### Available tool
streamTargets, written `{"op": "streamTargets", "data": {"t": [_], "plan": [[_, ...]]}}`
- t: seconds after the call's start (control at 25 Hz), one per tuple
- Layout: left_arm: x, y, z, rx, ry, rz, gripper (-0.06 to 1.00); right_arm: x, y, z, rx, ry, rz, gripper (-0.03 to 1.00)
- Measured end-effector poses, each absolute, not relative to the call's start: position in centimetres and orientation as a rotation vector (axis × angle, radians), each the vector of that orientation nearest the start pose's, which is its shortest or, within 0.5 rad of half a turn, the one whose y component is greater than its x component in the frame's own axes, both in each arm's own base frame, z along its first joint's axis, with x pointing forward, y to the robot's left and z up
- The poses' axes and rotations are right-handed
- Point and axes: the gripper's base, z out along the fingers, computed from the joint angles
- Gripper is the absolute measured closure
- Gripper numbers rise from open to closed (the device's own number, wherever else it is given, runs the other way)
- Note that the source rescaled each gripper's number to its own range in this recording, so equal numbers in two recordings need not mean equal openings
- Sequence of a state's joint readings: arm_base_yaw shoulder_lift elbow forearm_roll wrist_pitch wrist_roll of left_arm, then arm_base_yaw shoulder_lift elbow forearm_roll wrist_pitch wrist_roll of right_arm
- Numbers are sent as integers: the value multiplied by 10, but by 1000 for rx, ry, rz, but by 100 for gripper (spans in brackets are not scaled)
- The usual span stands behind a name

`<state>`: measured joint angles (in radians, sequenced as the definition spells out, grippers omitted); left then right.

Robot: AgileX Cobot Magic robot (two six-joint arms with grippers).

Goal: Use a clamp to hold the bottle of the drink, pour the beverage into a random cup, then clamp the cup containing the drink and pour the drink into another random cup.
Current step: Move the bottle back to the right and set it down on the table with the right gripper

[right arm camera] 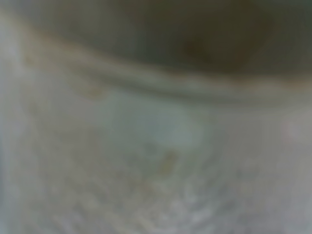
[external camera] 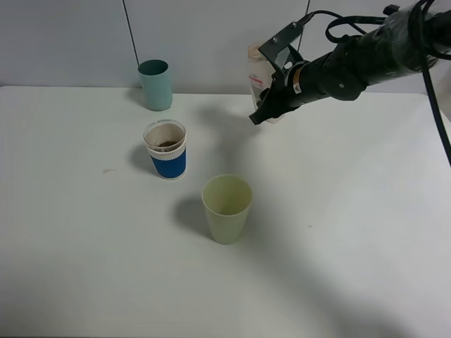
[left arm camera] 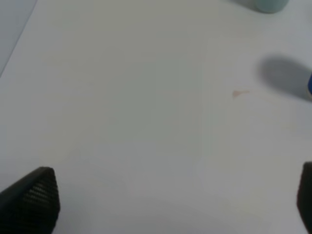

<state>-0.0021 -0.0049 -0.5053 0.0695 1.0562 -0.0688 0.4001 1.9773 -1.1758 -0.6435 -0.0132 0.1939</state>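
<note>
Paper cup [external camera: 166, 156]: landmark. Cylindrical, blue body, white ribbed band, upright on the matt white table [external camera: 352, 246]; thin reddish-brown beverage [external camera: 167, 144] inside.
Teal tumbler [external camera: 156, 84]: smooth tapered plastic, behind the cup.
Pale green tumbler [external camera: 227, 209]: tapered, in front and right.
Bottle [external camera: 255, 70]: clear plastic, behind and right, clasped by the right gripper [external camera: 271, 98].
Left gripper [left arm camera: 170, 204]: black ribbed pads [left arm camera: 36, 200] spread wide.

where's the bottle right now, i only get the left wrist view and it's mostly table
observer: the right hand is shut on the bottle, near the back of the table, right of the middle
operator: anything in the blue cup yet
observer: yes, the blue-and-white cup holds a little brown drink at its bottom
operator: and the green one
observer: the pale green cup stands upright nearest the front and looks empty
</note>
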Motion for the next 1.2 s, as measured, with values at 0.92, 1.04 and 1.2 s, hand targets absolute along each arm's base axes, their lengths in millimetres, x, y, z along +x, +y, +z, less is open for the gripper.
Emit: {"op": "streamTargets", "data": {"t": [0.92,1.04,1.2], "plan": [[-6,6,279,-71,2027,38,-5,410,133,157,-854,1952,18,97],[-6,6,279,-71,2027,38,-5,412,135,152,-835,1929,40,97],[-6,6,279,-71,2027,38,-5,414,136,143,-814,1923,53,97]]}}
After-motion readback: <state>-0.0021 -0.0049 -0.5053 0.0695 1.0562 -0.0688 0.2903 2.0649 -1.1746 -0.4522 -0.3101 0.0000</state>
